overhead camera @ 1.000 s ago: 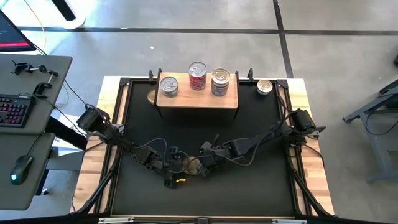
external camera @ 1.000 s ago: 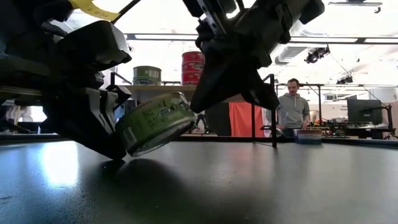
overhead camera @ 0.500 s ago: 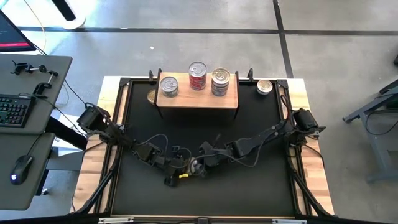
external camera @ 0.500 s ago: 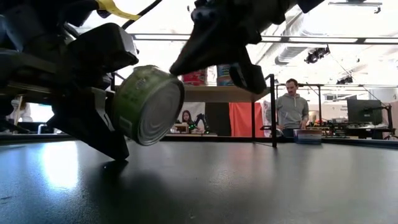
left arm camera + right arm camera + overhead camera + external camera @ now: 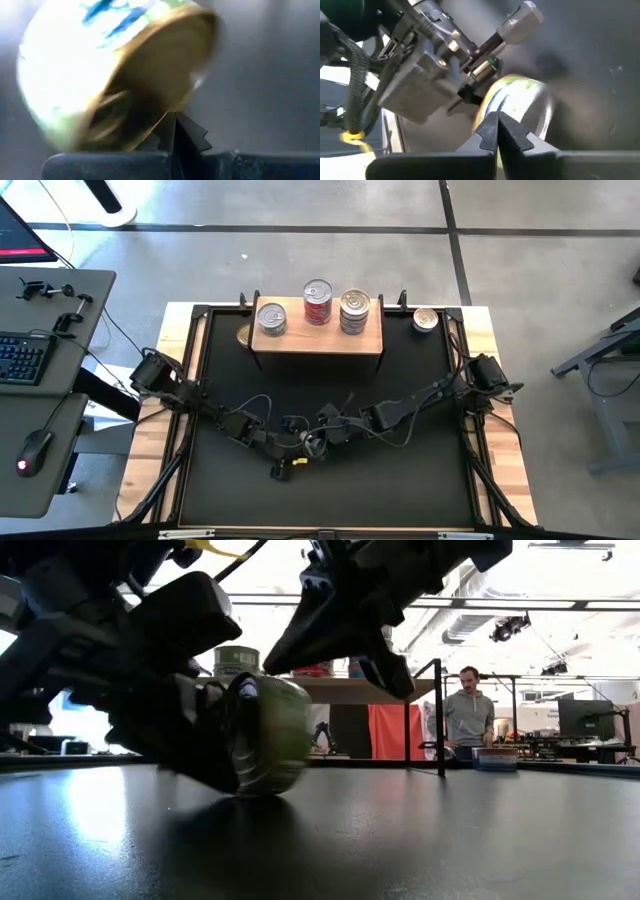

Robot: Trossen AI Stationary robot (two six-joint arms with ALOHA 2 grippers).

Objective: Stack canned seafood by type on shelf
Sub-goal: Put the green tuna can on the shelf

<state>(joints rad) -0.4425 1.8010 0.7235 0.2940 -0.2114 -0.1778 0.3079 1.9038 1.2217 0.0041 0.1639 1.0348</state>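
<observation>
**Greenish tin tipped onto its rim between two closed sets of fingers; shelf not yet reached**

High view: we find the left gripper [image 5: 292, 450] and right gripper [image 5: 322, 438] tip to tip on the worktop [image 5: 400, 480], well apart from the shelf [image 5: 300, 336], with the tin barely visible between them.
Low view: the greenish tin [image 5: 265, 735], as half a second ago, shows us its label band. Its lids face sideways, its broad diameter is upright, and its rim is at the mat.
Left wrist view: the fingers meet, with the blurred gold lid just beyond.
Right wrist view: the fingers are closed, the tin just past their tips.
We judge it still needs laying flat before grasping.
</observation>
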